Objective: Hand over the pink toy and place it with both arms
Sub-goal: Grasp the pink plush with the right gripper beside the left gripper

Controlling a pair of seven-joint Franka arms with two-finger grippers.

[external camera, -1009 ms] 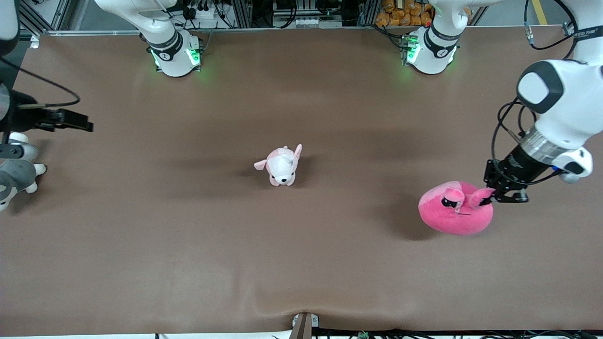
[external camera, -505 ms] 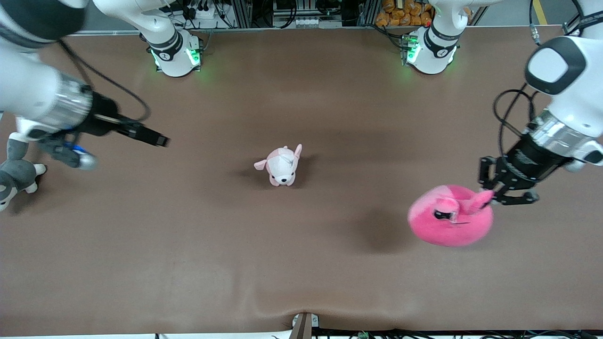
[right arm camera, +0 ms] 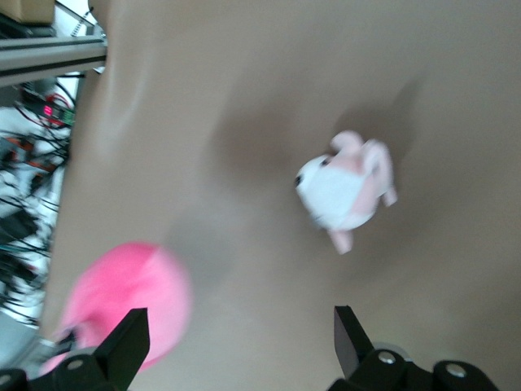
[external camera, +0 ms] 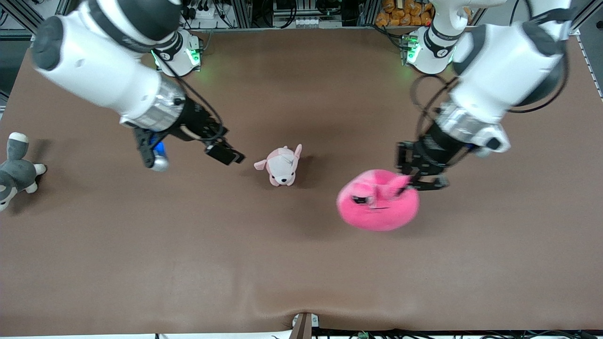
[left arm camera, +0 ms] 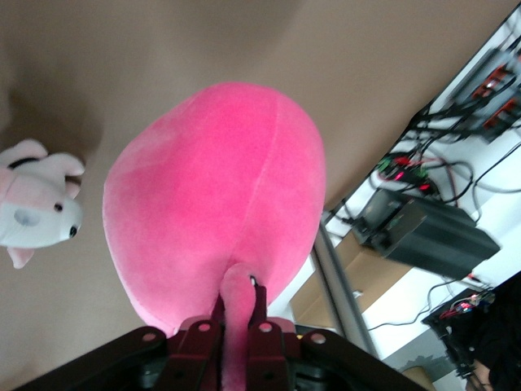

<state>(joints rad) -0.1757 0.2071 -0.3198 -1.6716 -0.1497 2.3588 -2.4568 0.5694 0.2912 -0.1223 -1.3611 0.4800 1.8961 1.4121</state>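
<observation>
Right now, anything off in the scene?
Only the grip: the left gripper is shut on just one ear of the pink toy, so it dangles over the table. The right gripper is open beside the puppy plush, which stands upright.

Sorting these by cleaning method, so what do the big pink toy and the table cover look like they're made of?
The pink toy looks like soft plush: short matte pile, a stitched seam, and an ear pinched flat in the left hand. The table cover looks like smooth matte brown sheet, perhaps vinyl or leatherette; it ripples near the front edge.
</observation>
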